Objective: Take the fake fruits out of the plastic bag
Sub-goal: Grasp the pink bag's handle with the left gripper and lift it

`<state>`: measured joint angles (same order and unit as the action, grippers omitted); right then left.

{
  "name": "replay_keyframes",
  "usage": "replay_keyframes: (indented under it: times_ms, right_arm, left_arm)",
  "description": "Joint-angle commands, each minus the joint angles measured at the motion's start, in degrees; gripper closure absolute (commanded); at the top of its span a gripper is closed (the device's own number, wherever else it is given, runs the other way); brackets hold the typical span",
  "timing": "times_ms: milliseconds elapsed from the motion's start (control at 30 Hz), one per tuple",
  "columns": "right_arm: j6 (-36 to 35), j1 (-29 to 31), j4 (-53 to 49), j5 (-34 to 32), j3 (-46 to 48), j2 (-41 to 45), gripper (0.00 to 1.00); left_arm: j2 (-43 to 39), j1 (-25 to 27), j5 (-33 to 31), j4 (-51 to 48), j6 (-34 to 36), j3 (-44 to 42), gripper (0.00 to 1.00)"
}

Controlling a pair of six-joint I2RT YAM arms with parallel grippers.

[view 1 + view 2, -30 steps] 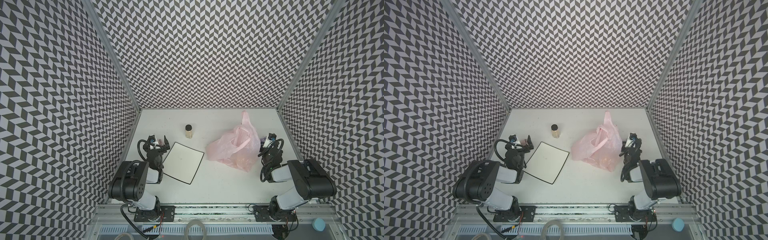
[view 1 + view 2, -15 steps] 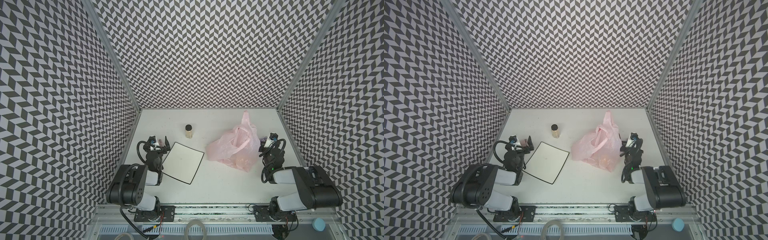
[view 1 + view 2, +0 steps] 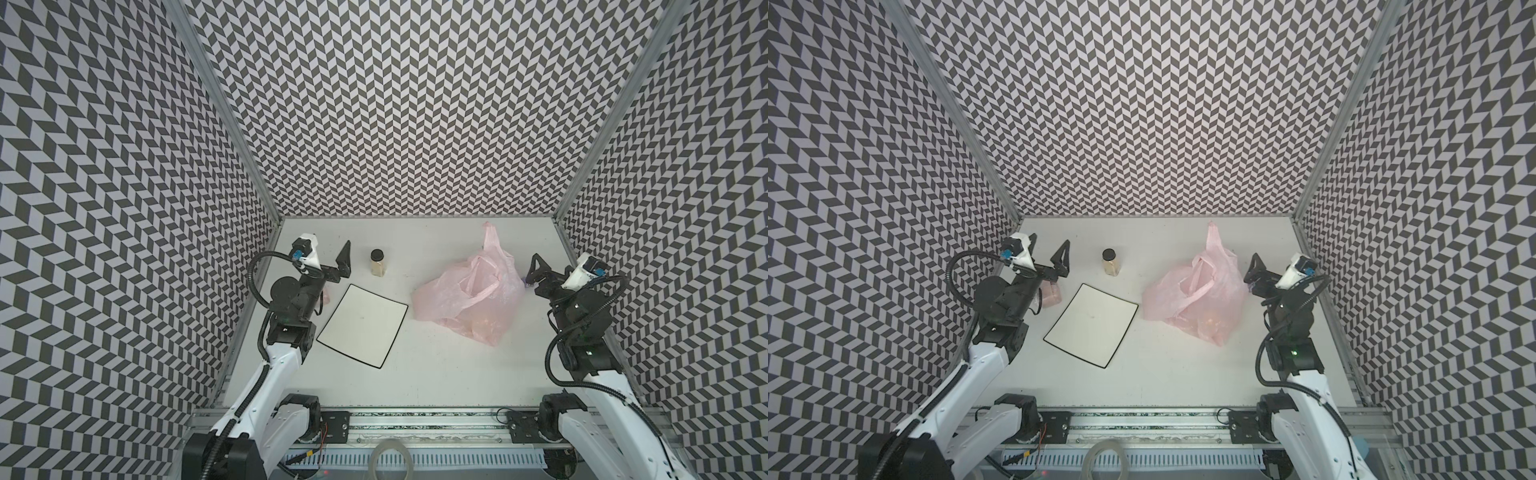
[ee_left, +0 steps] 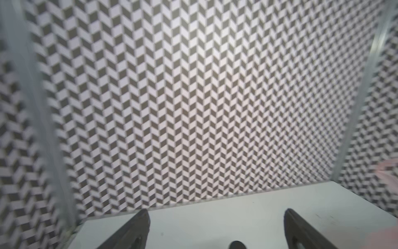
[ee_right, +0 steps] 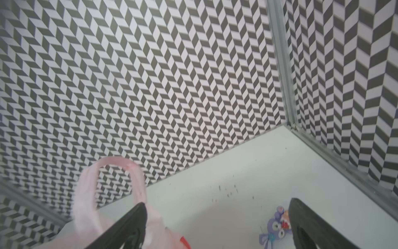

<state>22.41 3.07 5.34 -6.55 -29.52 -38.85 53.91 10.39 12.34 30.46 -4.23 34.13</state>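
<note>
Zigzag walls [image 3: 395, 104] are standing around a white table [image 3: 436, 365] in both top views. The plastic bag [image 3: 469, 295] is lying on the right side, with the fake fruits [image 3: 1208, 322] showing faintly inside. The left gripper [image 3: 328, 251] and right gripper [image 3: 557, 266] are hanging spread wide, holding nothing. The left wrist view is showing fingers [image 4: 133, 232] far apart over the table. The right wrist view is showing fingers [image 5: 129, 226] spread wide, one just beside the bag, with a purple toy [image 5: 273, 228] sitting between them.

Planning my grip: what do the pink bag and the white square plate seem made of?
The plastic bag: thin translucent pink film, crinkled, faint orange tint showing through. The plate: flat, white, black-edged, smooth; looks rigid, perhaps ceramic or plastic.
</note>
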Motion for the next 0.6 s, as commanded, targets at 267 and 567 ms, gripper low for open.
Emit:
replay_keyframes:
  times_ms: [267, 567]
  right_arm:
    - [6.4, -0.19, -26.26, 6.56, -9.78, 5.1, 0.01]
    - [7.7, -0.17, -30.02, 5.15, -10.52, 7.06, 0.0]
  left_arm:
    - [0.81, 38.43, -3.75, -24.87, 12.97, 14.11, 0.01]
    - [12.74, 50.4, -12.32, -32.17, 21.06, 22.92, 0.0]
